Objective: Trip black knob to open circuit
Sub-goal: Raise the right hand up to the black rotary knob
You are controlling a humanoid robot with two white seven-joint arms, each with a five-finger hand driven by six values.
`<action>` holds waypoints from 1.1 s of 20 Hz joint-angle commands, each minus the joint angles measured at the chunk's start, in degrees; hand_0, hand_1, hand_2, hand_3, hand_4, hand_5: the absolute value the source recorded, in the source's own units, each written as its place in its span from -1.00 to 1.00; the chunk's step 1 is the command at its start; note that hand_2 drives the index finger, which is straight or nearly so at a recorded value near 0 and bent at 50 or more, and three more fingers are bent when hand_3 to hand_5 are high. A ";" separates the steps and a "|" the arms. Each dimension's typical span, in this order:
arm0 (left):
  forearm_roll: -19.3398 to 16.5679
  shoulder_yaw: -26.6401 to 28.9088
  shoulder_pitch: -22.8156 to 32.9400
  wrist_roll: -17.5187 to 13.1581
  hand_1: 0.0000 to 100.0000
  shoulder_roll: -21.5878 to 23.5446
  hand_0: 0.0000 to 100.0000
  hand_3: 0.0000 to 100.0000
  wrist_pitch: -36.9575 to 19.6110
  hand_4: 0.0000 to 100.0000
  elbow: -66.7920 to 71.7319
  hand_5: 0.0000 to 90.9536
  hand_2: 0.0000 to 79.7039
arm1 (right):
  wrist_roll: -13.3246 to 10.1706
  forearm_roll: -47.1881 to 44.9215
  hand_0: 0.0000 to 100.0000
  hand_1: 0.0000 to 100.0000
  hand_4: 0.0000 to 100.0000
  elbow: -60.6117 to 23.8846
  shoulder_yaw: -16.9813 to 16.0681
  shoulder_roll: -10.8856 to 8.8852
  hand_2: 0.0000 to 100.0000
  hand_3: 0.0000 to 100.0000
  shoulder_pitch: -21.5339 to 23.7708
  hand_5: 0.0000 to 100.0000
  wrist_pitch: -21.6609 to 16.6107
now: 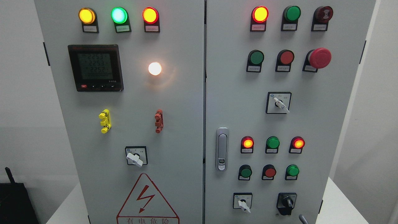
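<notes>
The black knob (286,203) is sitting low on the right door of the smooth grey metal cabinet (186,124), a glossy round selector with its ridge pointing upward. Just below and right of it, a small grey cable-like end is poking in.

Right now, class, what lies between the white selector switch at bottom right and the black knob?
Head view: only bare grey panel between the white selector switch and black knob.

White counter (337,203) w/ grey control cabinet (186,102) standing on it.
Cabinet fills most of the counter; bare strips show at lower left & right.
</notes>
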 commanded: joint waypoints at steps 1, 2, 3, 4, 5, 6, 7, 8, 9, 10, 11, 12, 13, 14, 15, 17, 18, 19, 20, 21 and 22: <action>0.14 0.07 -0.23 0.01 -0.22 -0.09 -0.76 -1.00 -0.11 -1.00 -0.01 -1.00 -1.00 | 0.52 -0.12 -1.00 -0.87 1.00 -1.35 0.04 -0.16 -0.99 1.00 -0.81 1.00 -0.30; 0.14 0.07 -0.14 0.01 -0.22 -0.09 -0.76 -1.00 -0.11 -1.00 -0.01 -1.00 -1.00 | 0.52 -0.12 -1.00 -0.87 1.00 -1.35 0.13 -0.16 -0.99 1.00 -0.90 1.00 -0.30; 0.14 0.07 -0.23 0.01 -0.22 -0.09 -0.76 -1.00 -0.11 -1.00 -0.01 -1.00 -1.00 | 0.52 -0.12 -1.00 -0.87 1.00 -1.35 0.21 -0.16 -0.98 1.00 -1.07 1.00 -0.30; 0.14 0.07 -0.14 0.01 -0.22 -0.09 -0.76 -1.00 -0.11 -1.00 -0.01 -1.00 -1.00 | 0.52 -0.12 -1.00 -0.87 1.00 -1.27 0.39 -0.08 -0.98 1.00 -1.16 1.00 -0.30; 0.14 0.07 -0.14 0.01 -0.22 -0.09 -0.76 -1.00 -0.11 -1.00 -0.01 -1.00 -1.00 | 0.52 -0.12 -1.00 -0.87 1.00 -1.18 0.57 -0.07 -0.98 1.00 -1.25 1.00 -0.12; 0.14 0.07 -0.14 0.01 -0.22 -0.09 -0.76 -1.00 -0.11 -1.00 -0.01 -1.00 -1.00 | 0.52 -0.12 -1.00 -0.87 1.00 -1.18 0.65 -0.16 -0.98 1.00 -1.34 1.00 0.40; 0.14 0.07 -0.14 0.01 -0.22 -0.09 -0.76 -1.00 -0.11 -1.00 -0.01 -1.00 -1.00 | 0.52 -0.12 -1.00 -0.87 1.00 -1.18 0.66 -0.16 -0.98 1.00 -1.34 1.00 0.58; 0.14 0.07 -0.14 0.01 -0.22 -0.09 -0.76 -1.00 -0.11 -1.00 -0.01 -1.00 -1.00 | 0.52 -0.12 -1.00 -0.87 1.00 -1.18 0.74 -0.08 -0.98 1.00 -1.51 1.00 0.67; 0.14 0.07 -0.14 0.01 -0.22 -0.09 -0.76 -1.00 -0.11 -1.00 -0.01 -1.00 -1.00 | 0.52 -0.12 -1.00 -0.87 1.00 -1.18 0.74 -0.07 -0.98 1.00 -1.60 1.00 0.67; 0.14 0.07 -0.23 0.01 -0.22 -0.09 -0.76 -1.00 -0.11 -1.00 -0.01 -1.00 -1.00 | 0.52 -0.12 -1.00 -0.87 1.00 -1.18 0.92 -0.07 -0.98 1.00 -1.60 1.00 0.67; 0.14 0.07 -0.14 0.01 -0.22 -0.09 -0.76 -1.00 -0.11 -1.00 -0.01 -1.00 -1.00 | 0.52 -0.12 -1.00 -0.87 1.00 -1.26 0.92 -0.07 -0.98 1.00 -1.60 1.00 0.67; 0.14 0.07 -0.14 0.01 -0.22 -0.09 -0.76 -1.00 -0.11 -1.00 -0.01 -1.00 -1.00 | 0.52 -0.12 -1.00 -0.87 1.00 -1.26 0.92 -0.07 -0.98 1.00 -1.60 1.00 0.67; 0.14 0.07 -0.23 0.01 -0.22 -0.09 -0.76 -1.00 -0.11 -1.00 -0.01 -1.00 -1.00 | 0.52 -0.12 -1.00 -0.87 1.00 -1.26 0.92 -0.07 -0.98 1.00 -1.60 1.00 0.67; 0.14 0.07 -0.23 0.01 -0.22 -0.09 -0.76 -1.00 -0.11 -1.00 -0.01 -1.00 -1.00 | 0.52 -0.12 -1.00 -0.87 1.00 -1.26 0.92 -0.07 -0.98 1.00 -1.60 1.00 0.67; 0.14 0.07 -0.23 0.01 -0.22 -0.09 -0.76 -1.00 -0.02 -1.00 -0.01 -1.00 -1.00 | 0.52 -0.12 -1.00 -0.87 1.00 -1.26 1.01 -0.07 -0.98 1.00 -1.51 1.00 0.67; 0.14 0.07 -0.23 0.01 -0.22 -0.09 -0.76 -1.00 -0.02 -1.00 -0.01 -1.00 -1.00 | 0.52 -0.12 -1.00 -0.87 1.00 -1.26 1.01 -0.08 -0.98 1.00 -1.51 1.00 0.67; 0.14 0.07 -0.23 0.01 -0.22 -0.09 -0.76 -1.00 -0.11 -1.00 -0.01 -1.00 -1.00 | 0.52 -0.12 -1.00 -0.87 1.00 -1.26 1.18 -0.16 -0.98 1.00 -1.51 1.00 0.67; 0.14 0.07 -0.14 0.01 -0.22 -0.09 -0.76 -1.00 -0.11 -1.00 -0.01 -1.00 -1.00 | 0.52 -0.12 -1.00 -0.87 1.00 -1.26 1.44 -0.08 -0.98 1.00 -1.60 1.00 0.67; 0.14 0.07 -0.14 0.01 -0.22 -0.09 -0.76 -1.00 -0.11 -1.00 -0.01 -1.00 -1.00 | 0.52 -0.12 -1.00 -0.87 1.00 -1.26 1.53 -0.16 -0.98 1.00 -1.60 1.00 0.75; 0.14 0.07 -0.14 0.01 -0.22 -0.09 -0.76 -1.00 -0.11 -1.00 -0.01 -1.00 -1.00 | 0.52 -0.12 -1.00 -0.87 1.00 -1.26 1.53 -0.16 -0.98 1.00 -1.69 1.00 0.76; 0.14 0.07 -0.23 0.01 -0.22 -0.09 -0.76 -1.00 -0.11 -1.00 -0.01 -1.00 -1.00 | 0.52 -0.12 -1.00 -0.87 1.00 -1.18 1.53 -0.16 -0.98 1.00 -1.69 1.00 0.76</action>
